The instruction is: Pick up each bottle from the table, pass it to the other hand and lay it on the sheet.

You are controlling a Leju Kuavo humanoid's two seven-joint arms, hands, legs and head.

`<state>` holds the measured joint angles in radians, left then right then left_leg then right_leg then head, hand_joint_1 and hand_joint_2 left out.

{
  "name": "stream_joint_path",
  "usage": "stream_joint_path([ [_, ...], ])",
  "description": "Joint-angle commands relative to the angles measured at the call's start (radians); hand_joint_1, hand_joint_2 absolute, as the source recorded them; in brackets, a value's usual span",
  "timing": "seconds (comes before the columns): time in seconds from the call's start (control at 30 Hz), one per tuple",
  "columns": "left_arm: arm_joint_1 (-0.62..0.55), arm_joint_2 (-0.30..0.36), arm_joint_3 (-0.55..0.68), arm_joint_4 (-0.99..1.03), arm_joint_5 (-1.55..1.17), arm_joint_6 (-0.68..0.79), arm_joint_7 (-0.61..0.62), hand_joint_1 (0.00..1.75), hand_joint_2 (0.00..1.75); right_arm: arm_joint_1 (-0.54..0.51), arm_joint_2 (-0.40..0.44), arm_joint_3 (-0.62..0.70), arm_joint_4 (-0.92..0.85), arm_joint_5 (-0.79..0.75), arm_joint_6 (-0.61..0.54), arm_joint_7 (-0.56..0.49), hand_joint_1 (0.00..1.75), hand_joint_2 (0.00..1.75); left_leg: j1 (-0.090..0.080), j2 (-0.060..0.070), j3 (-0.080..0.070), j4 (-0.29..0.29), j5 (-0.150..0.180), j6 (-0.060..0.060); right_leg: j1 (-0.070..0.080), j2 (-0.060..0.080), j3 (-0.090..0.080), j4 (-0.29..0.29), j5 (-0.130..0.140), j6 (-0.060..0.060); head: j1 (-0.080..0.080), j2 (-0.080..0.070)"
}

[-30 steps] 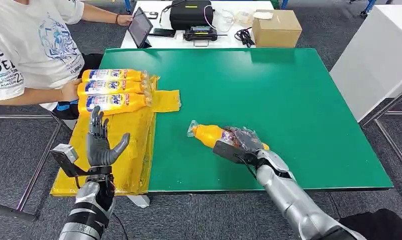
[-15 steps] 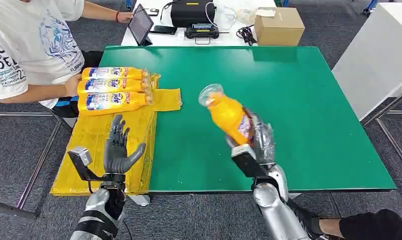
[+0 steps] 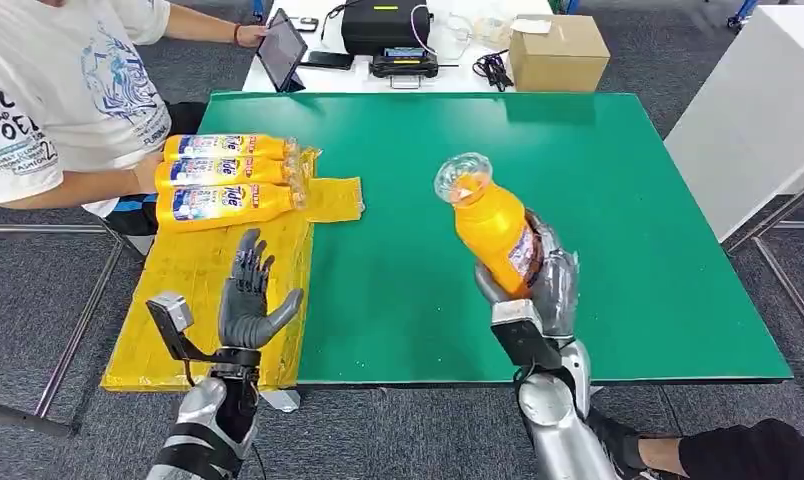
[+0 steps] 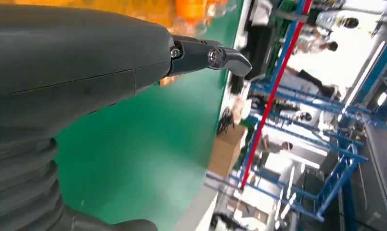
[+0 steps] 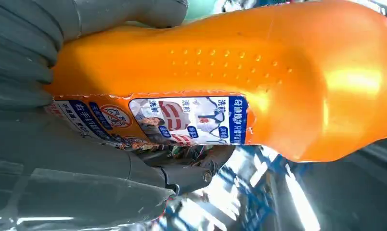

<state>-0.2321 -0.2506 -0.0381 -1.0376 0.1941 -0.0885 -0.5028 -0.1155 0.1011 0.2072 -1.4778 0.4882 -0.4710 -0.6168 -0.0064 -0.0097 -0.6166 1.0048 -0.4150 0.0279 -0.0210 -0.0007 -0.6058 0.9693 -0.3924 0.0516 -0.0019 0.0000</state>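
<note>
Fingers of the right hand [image 3: 540, 285] wrap the lower body of an orange bottle [image 3: 490, 225], held above the green table [image 3: 618, 200], clear cap uppermost and tilted toward the left; the left hand [image 3: 250, 300] is raised over the yellow sheet [image 3: 193, 275], fingers apart and holding nothing, while three more orange bottles [image 3: 228, 175] lie side by side at the sheet's far end beside a seated person [image 3: 58, 90]. Left wrist view: the thick grey thumb [image 4: 76, 57] and a dark finger [image 4: 211, 55] stand apart over the table. Right wrist view: the hand grips the labelled bottle.
</note>
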Motion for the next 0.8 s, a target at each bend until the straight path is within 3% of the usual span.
stream_joint_path([
  [0.03,0.037,0.023,-0.133,-0.061,0.07,-0.076,0.07,0.0,1.75,0.03,0.037,-0.062,-0.012,-0.013,-0.019,-0.035,1.75,1.75,0.001,0.001,0.004,0.0,-0.003,-0.002,0.001,0.0,0.004,0.0,-0.002,-0.002,0.0,0.0],
  [0.13,0.056,0.025,-0.157,-0.078,0.089,-0.107,0.08,0.0,1.75,0.032,0.042,-0.041,0.043,-0.009,0.007,-0.041,1.75,1.75,0.001,0.001,0.004,0.0,-0.002,-0.002,0.001,0.001,0.004,-0.001,-0.002,-0.002,0.0,0.0],
  [0.17,0.083,0.032,-0.199,-0.108,0.1,-0.186,0.097,0.0,1.75,0.041,0.058,0.043,0.158,0.016,0.22,0.038,1.75,1.75,0.001,0.001,0.004,0.0,-0.003,-0.002,0.001,0.0,0.004,0.0,-0.002,-0.003,0.0,0.0],
  [0.27,0.115,0.034,-0.249,-0.142,0.091,-0.183,0.102,0.0,1.75,-0.009,0.143,0.152,0.453,0.044,0.135,-0.08,1.75,1.75,0.003,0.006,0.008,-0.002,-0.004,-0.003,0.003,0.006,0.007,-0.003,-0.001,-0.003,0.0,0.0],
  [0.43,0.104,0.035,-0.248,-0.106,0.122,-0.195,0.124,0.0,1.75,-0.052,0.164,0.276,0.549,0.087,0.123,-0.054,1.75,1.75,0.003,0.008,0.005,-0.002,-0.003,-0.003,0.002,0.006,0.002,-0.001,-0.001,-0.003,0.0,0.0],
  [0.8,0.114,0.029,-0.274,-0.092,0.101,-0.206,0.134,0.0,1.75,-0.083,0.199,0.371,0.652,0.102,0.147,-0.016,1.75,1.75,0.003,0.003,0.003,0.0,-0.004,-0.003,0.003,0.002,0.003,0.0,-0.003,-0.003,0.0,0.0],
])
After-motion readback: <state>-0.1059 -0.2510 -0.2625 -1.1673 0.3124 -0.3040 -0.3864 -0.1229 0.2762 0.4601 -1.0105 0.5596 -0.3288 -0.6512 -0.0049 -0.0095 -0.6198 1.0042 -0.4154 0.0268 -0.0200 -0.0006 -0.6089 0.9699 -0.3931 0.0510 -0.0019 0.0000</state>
